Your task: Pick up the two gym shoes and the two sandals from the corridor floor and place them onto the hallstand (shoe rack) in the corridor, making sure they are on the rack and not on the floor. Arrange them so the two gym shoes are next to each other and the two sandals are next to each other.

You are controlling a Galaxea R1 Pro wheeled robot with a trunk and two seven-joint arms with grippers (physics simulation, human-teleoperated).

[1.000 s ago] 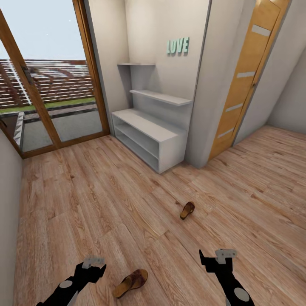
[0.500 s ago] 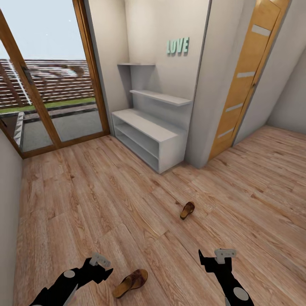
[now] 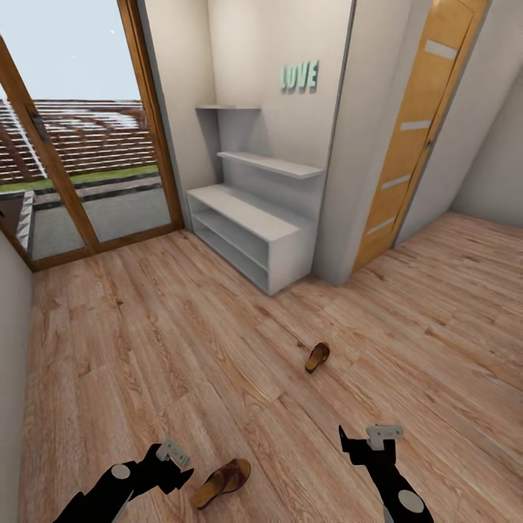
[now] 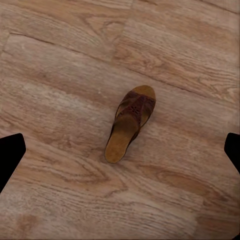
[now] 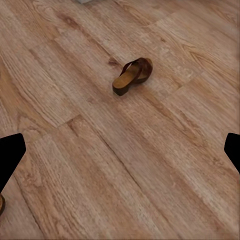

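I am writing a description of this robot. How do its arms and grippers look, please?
Both arms are matte black with a round grey disc on the forearm. The left gripper and right gripper have pale grey blocky parts at the end. No cables show.

Two sandals point(image 3: 221, 482) point(image 3: 317, 357), one hallstand point(image 3: 250, 225), two doors point(image 3: 403, 138).

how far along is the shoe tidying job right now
Nothing looks done yet: the pale grey hallstand has bare shelves where visible. Both dark brown leather sandals lie on the wood-plank floor, the near one beside the left pincer, the far one ahead of the right pincer. Both pincers look open and hold nothing. The left wrist view looks straight onto the near sandal, so that pickup seems next. Everything remains.
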